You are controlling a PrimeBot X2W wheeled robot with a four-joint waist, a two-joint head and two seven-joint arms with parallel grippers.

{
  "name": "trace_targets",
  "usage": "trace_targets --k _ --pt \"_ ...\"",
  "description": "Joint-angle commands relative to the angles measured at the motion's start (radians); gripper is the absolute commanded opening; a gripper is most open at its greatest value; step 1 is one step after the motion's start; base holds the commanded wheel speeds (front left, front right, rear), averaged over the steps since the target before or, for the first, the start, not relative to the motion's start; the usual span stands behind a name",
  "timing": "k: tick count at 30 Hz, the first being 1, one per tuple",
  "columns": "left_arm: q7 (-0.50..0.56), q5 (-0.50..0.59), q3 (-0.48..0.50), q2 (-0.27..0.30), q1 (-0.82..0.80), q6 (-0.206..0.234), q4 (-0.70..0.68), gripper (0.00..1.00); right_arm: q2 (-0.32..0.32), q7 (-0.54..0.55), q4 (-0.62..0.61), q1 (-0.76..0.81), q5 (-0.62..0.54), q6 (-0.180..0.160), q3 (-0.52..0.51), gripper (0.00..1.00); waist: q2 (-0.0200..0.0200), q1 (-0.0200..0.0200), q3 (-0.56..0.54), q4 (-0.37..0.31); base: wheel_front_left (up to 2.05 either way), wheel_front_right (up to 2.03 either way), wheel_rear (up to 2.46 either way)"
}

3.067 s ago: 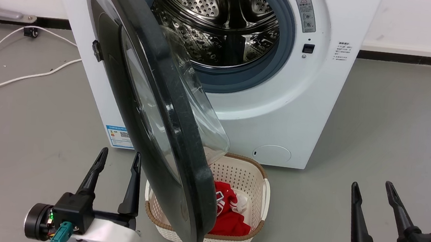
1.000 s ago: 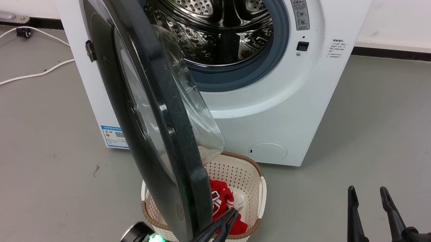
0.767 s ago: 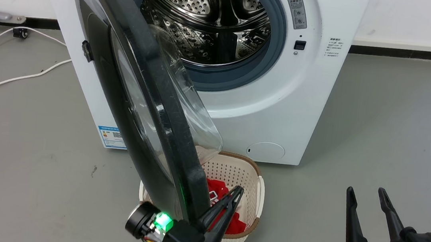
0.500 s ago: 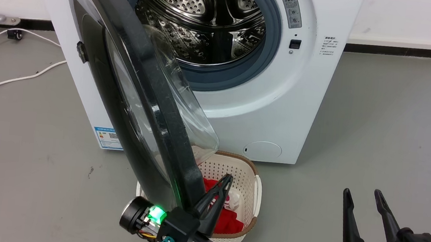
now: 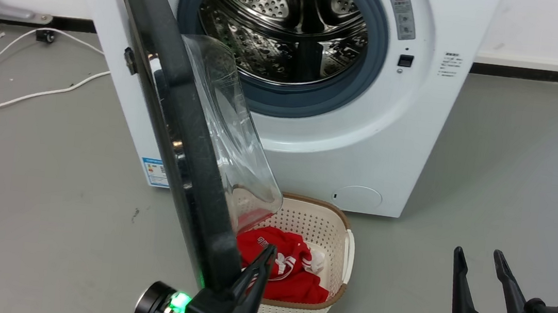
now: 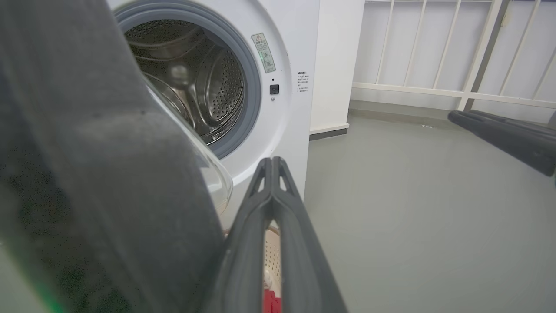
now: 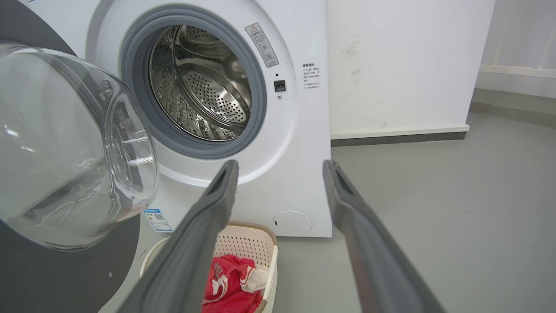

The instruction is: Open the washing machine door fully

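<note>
The white washing machine (image 5: 405, 138) has its steel drum (image 5: 292, 28) exposed. Its round black washing machine door (image 5: 178, 130) stands swung out to the left, almost edge-on, the clear glass bowl (image 5: 229, 141) bulging toward the machine. My left gripper (image 5: 268, 253) is shut with nothing in it, and lies right beside the inner side of the door's lower rim. In the left wrist view the shut left gripper (image 6: 271, 161) rises next to the dark door rim (image 6: 108, 174). My right gripper (image 5: 480, 263) hangs open at the lower right, well away from the door, and its own view shows the right gripper (image 7: 280, 167) open.
A cream laundry basket (image 5: 347, 246) holding red clothing (image 5: 287, 276) sits on the floor before the machine, under the door's lower edge. White cables (image 5: 31, 94) trail over the grey floor at left. A white wall runs behind.
My left gripper shut and moved from the lower left to the inner side of the door's rim. The door has swung further left, now nearly edge-on. The head camera shifted too.
</note>
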Motion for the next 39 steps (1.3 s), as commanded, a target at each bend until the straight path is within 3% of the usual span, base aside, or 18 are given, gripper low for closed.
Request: trace_targets --k 1,12,23,31,39 --pt "0.004 -0.008 0.028 0.023 0.021 0.017 -0.003 0.00 0.002 -0.005 -0.004 0.009 0.005 0.000 -0.001 1.00 -0.0001 0.0000 0.001 0.019 0.00 0.00 0.00" --pt "0.004 -0.005 0.085 0.050 0.137 0.074 -0.165 0.00 0.002 -0.005 -0.017 0.011 -0.002 0.000 -0.016 1.00 -0.0001 0.0000 0.018 0.142 0.00 0.00 0.00" --pt "0.004 -0.024 0.195 0.091 0.206 0.133 -0.212 0.00 0.002 -0.003 -0.025 -0.006 -0.003 0.000 -0.016 1.00 -0.0001 0.0000 0.031 0.240 0.00 0.00 0.00" --pt "0.004 -0.083 0.358 0.124 0.184 0.168 -0.191 0.00 0.002 -0.001 -0.026 -0.017 -0.002 0.000 -0.005 1.00 -0.0001 0.0000 0.037 0.249 0.00 0.00 0.00" --pt "0.004 -0.143 0.531 0.187 0.105 0.141 -0.085 0.00 0.001 0.010 -0.034 -0.028 -0.009 0.000 -0.005 1.00 -0.0001 0.0000 0.057 0.222 0.00 0.00 0.00"
